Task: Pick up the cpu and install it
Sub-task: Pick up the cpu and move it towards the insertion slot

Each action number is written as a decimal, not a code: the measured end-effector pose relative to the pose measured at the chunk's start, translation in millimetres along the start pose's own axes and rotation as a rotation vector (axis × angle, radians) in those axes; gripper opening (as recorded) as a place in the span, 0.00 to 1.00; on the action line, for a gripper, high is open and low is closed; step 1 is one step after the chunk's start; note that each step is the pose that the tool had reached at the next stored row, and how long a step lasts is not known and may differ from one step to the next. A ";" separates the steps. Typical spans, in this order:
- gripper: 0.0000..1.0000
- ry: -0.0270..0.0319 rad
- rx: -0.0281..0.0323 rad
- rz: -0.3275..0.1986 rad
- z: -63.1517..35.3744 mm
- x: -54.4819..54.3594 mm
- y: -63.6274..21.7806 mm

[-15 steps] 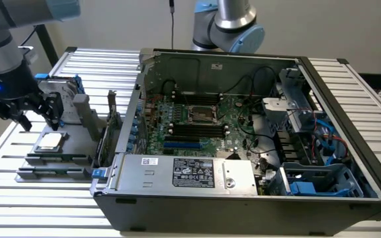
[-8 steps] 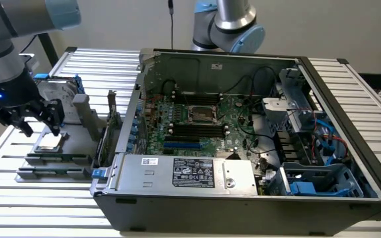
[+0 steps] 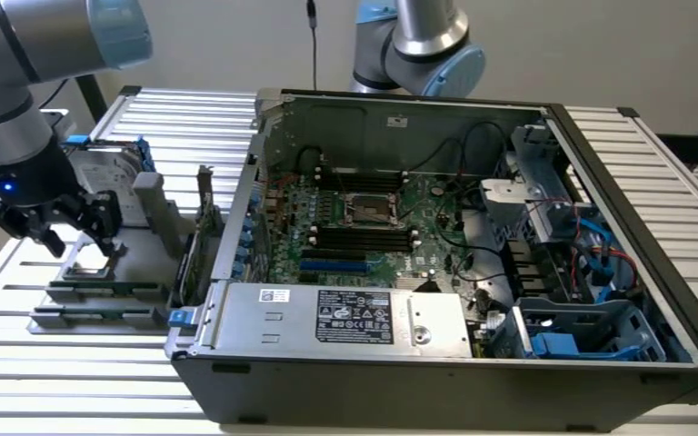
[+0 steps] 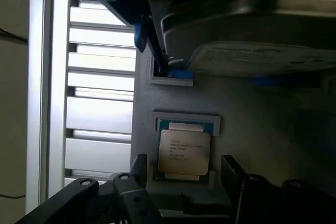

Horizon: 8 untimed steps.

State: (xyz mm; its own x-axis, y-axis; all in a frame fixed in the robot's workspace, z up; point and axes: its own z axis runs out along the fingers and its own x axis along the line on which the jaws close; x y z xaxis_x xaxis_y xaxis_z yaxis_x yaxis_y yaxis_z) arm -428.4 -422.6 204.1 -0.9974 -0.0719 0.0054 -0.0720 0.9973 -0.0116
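Just above cpu (image 4: 185,151), claw (image 4: 185,174) spread wide, fingers (image 4: 137,167) clear of both edges.

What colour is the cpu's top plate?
The cpu has a silver-grey top plate with small dark lettering and a green rim; the wrist view shows it best.

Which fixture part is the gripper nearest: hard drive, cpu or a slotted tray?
The cpu: the small silver-topped square directly below the open gripper. The hard drive and the slotted trays sit farther off.
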 end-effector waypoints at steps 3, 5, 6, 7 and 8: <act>0.67 -0.0004 -0.0041 0.000 5.1 0.0 0.1; 0.67 -0.0005 -0.0070 0.000 7.2 0.0 0.1; 0.67 -0.0007 -0.0087 0.000 7.7 0.0 0.1; 0.67 -0.0007 -0.0100 0.000 8.1 0.0 0.1; 0.67 -0.0007 -0.0110 0.000 8.3 0.0 0.1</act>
State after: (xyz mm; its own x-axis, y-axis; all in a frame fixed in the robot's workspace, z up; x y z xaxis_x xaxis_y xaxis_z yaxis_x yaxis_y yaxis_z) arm -428.4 -422.6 195.7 -0.9974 -0.0715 0.0047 -0.0715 0.9974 -0.0006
